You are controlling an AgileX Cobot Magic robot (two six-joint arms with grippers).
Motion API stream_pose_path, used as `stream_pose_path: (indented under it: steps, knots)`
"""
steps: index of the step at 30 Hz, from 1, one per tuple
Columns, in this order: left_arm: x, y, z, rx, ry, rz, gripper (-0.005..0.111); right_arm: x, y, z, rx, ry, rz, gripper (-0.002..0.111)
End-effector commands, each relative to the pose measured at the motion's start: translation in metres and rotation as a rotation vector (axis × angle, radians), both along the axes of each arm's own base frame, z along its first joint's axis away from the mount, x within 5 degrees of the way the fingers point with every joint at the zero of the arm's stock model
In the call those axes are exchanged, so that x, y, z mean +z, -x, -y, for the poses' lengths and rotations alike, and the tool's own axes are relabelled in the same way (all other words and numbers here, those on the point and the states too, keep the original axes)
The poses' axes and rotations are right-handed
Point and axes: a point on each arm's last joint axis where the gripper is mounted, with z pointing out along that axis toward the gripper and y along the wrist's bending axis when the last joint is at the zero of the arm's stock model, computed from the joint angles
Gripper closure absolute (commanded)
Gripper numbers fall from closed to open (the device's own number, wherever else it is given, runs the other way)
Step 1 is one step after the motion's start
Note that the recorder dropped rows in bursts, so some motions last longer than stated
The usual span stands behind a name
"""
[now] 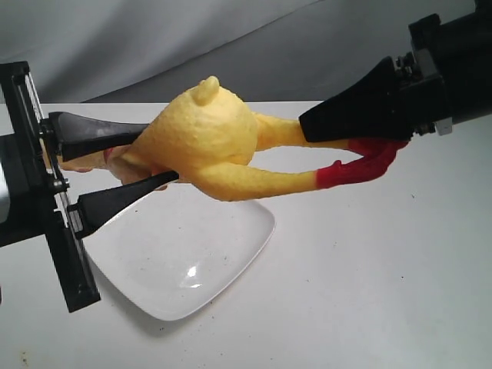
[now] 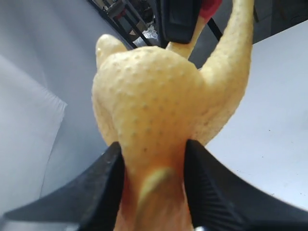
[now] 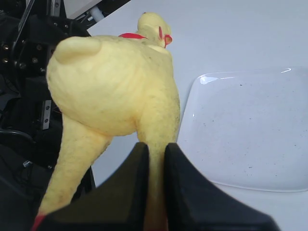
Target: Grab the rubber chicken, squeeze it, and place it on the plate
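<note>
Yellow rubber chicken [image 1: 207, 146] hangs in the air, stretched lengthwise between your two grippers and clear of the desk [image 1: 384, 292]. Your left gripper [image 1: 159, 157] is clamped on the neck end. In the left wrist view its black fingers [image 2: 103, 187] press into the rubber from both sides, and the body bulges beyond them. Your right gripper [image 1: 311, 132] is pinched tight on one leg, its jaws almost meeting around it in the right wrist view. The other leg runs free just beside it and ends in a red foot [image 1: 357, 171].

The white plate [image 1: 192, 269] lies flat on the desk below, toward the near edge and nearer the left corner as the exterior view shows it. It holds nothing but small dark specks. The chicken's body hangs over the plate's far rim without touching it, and the legs reach past the plate toward the right edge.

Judging progress: the pick-up is done. The left grip looks like a squeeze under way, but you cannot tell from these views whether a full squeeze has been made. What remains is lowering the chicken onto the plate, opening both grippers and drawing clear. The legs will likely need bringing back over the plate first.
</note>
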Motion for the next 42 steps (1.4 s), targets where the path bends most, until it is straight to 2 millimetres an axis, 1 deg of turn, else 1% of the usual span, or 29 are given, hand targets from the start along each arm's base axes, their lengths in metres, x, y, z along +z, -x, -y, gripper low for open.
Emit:
stream_pose_path:
  steps: [1,8,10,13,16,18,20,23,27,29,30,32,35,36,42]
  knots:
    - [-0.0008,0.0000,0.0013,-0.009,-0.002,-0.024,0.106,0.0037,0.0010,-0.0014,0.000,-0.038,0.002,0.108]
    - [-0.0008,0.0000,0.0013,-0.009,-0.002,-0.024,0.106,0.0035,0.0009,-0.0013,0.000,-0.036,0.003,0.108]
    - [-0.0008,0.0000,0.0013,-0.008,0.001,-0.027,0.104,0.0035,0.0009,-0.0013,0.000,-0.036,0.003,0.108]
    - [-0.0008,0.0000,0.0013,-0.008,0.000,-0.027,0.090,0.0035,0.0009,-0.0013,0.000,-0.036,0.003,0.108]
    - [-0.0007,0.0000,0.0013,-0.008,0.002,-0.027,0.063,0.0035,0.0008,-0.0012,-0.002,-0.036,0.004,0.108]
    - [0.0011,-0.0010,0.0008,0.009,0.037,-0.039,0.046,0.0035,0.0008,-0.0012,-0.002,-0.036,0.004,0.108]
    - [0.0031,-0.0022,0.0002,0.030,0.092,-0.071,0.035,0.0035,0.0008,-0.0012,-0.002,-0.036,0.004,0.108]
    - [0.0038,-0.0027,0.0000,0.037,0.105,-0.074,0.031,0.0035,0.0009,-0.0013,0.000,-0.036,0.005,0.108]
    - [0.0038,-0.0027,0.0000,0.037,0.105,-0.074,0.035,0.0035,0.0009,-0.0013,0.000,-0.036,0.005,0.108]
    - [0.0038,-0.0027,0.0000,0.037,0.105,-0.074,0.041,0.0035,0.0009,-0.0013,0.000,-0.036,0.005,0.108]
    - [0.0038,-0.0027,0.0000,0.037,0.105,-0.074,0.048,0.0035,0.0009,-0.0013,0.000,-0.036,0.005,0.108]
    - [0.0029,-0.0023,0.0001,0.036,0.110,-0.097,0.066,0.0035,0.0009,-0.0013,0.000,-0.036,0.005,0.108]
    - [-0.0009,0.0000,0.0012,0.010,0.066,-0.113,0.102,0.0035,0.0009,-0.0013,0.000,-0.036,0.005,0.108]
    - [-0.0023,0.0007,0.0015,-0.003,0.036,-0.100,0.106,0.0035,0.0009,-0.0013,0.000,-0.036,0.005,0.108]
    - [-0.0031,0.0014,0.0018,-0.012,0.020,-0.095,0.106,0.0035,0.0007,-0.0012,-0.001,-0.036,0.006,0.108]
